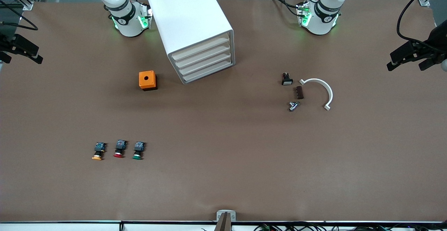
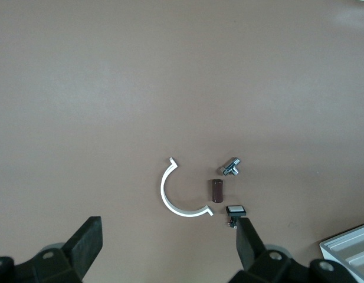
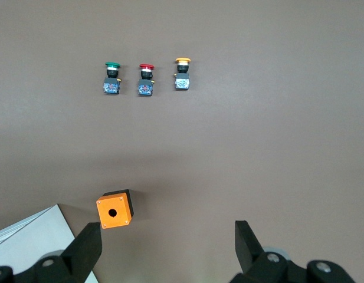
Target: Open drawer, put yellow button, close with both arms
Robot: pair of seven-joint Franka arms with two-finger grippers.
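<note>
The white cabinet (image 1: pixel 190 18) stands near the arms' bases, and its top drawer (image 1: pixel 200 47) is shut like the three below it. The yellow button (image 1: pixel 98 151) lies on the brown table toward the right arm's end, nearer the front camera, beside a red button (image 1: pixel 119 149) and a green button (image 1: pixel 138 150). In the right wrist view the yellow button (image 3: pixel 182 73) lies well apart from my open, empty right gripper (image 3: pixel 167 236). My left gripper (image 2: pixel 168 236) is open and empty too, up over the table near a white curved bracket (image 2: pixel 176 197). Both arms wait at the table's ends.
An orange box with a hole (image 1: pixel 147 80) sits beside the cabinet. Toward the left arm's end lie the curved bracket (image 1: pixel 323 91), a small white-capped switch (image 1: pixel 287 79), a brown block (image 1: pixel 299 92) and a metal piece (image 1: pixel 293 105). My black grippers hang at both table ends.
</note>
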